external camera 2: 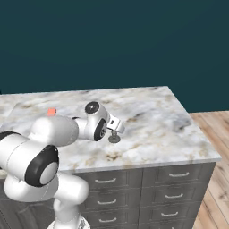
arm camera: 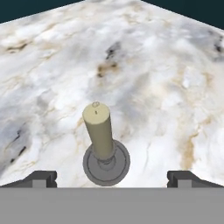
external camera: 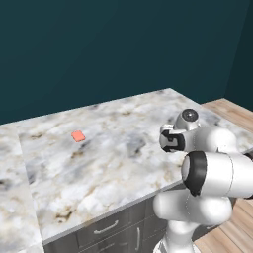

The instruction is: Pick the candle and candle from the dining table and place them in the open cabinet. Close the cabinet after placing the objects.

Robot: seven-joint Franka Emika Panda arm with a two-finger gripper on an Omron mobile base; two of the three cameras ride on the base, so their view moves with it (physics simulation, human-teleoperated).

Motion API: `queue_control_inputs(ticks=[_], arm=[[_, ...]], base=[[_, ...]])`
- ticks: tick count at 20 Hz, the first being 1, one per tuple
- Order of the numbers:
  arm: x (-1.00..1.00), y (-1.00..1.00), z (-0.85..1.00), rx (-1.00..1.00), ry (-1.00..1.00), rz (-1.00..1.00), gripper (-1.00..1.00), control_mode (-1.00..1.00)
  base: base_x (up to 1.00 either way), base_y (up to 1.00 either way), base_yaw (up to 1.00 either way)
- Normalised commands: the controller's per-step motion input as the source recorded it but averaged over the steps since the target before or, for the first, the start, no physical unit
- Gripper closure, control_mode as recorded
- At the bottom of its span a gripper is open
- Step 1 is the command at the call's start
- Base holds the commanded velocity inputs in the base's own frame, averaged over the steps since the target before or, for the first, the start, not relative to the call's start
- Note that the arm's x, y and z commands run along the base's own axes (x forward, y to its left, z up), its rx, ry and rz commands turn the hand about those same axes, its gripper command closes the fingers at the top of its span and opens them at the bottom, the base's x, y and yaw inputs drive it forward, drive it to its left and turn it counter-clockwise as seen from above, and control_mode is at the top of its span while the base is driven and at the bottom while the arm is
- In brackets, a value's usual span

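we judge it early: gripper (arm camera: 112,177) spread wide above grey-holder candle (arm camera: 99,131), upright on dining table (arm camera: 166,78); nothing stowed.

arm (external camera 2: 49,134): glossy white rounded shells | black joint bands | grey cap

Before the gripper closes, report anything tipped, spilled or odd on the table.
Nothing stands out. The grey-holder candle stands upright on the dining table, beyond and below the open gripper's fingertips. The small orange-red block lies flat, well apart.
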Motion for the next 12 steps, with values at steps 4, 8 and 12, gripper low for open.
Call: queue_control_inputs(ticks=[4,8,12], arm=[[0.03,0.07,-0.12,0.00,0.00,0.00,-1.00,-1.00],[0.01,0.06,-0.10,0.00,0.00,0.00,-1.00,-1.00],[0.08,0.01,-0.11,0.00,0.00,0.00,-1.00,-1.00]], base=[[0.00,0.00,0.00],[0.00,0.00,0.00],[0.00,0.00,0.00]])
